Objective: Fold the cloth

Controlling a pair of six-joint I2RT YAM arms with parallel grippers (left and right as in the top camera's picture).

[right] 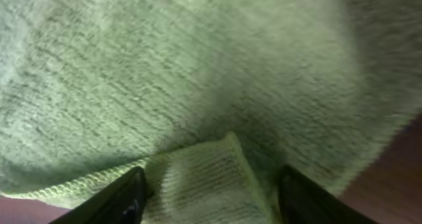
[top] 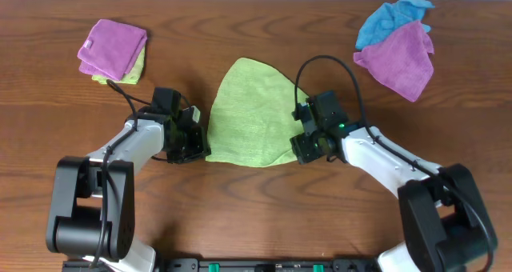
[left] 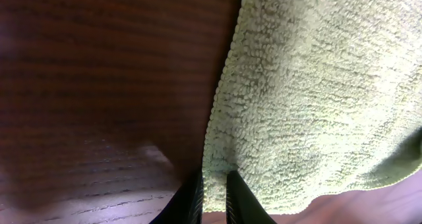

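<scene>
Progress: early, as I read it. No finished fold shows. The cloth (top: 250, 112) lies mid-bench, mostly flat in what looks like one layer, between the two arms. Bench (top: 256, 224) is bare wood around it.

Left pincer (top: 192, 144) sits at the cloth's near-left corner. In the left wrist view its fingers (left: 192, 199) are almost together with the cloth's edge between them, but it is not yet gripping the cloth.

Right pincer (top: 306, 146) is at the near-right corner. The right wrist view shows its fingers (right: 125, 197) spread wide, straddling a small turned-up corner flap (right: 204, 174). It is open and not clamped on anything.

Done: the arms are placed at both near corners, with no grasp made yet. Left: close both sides, lift the near edge, carry it over to the far side, lay it down and flatten.

Orientation: the cloth outline is a rounded teardrop. The broad edge is near, running left-right between the pincers. The narrow tip points far, leaning slightly left. The long axis runs near-far, though only a little longer than the width.

Other items: a folded stack (top: 112, 50) far left and a loose pile (top: 398, 40) far right, both well apart from the cloth.
</scene>
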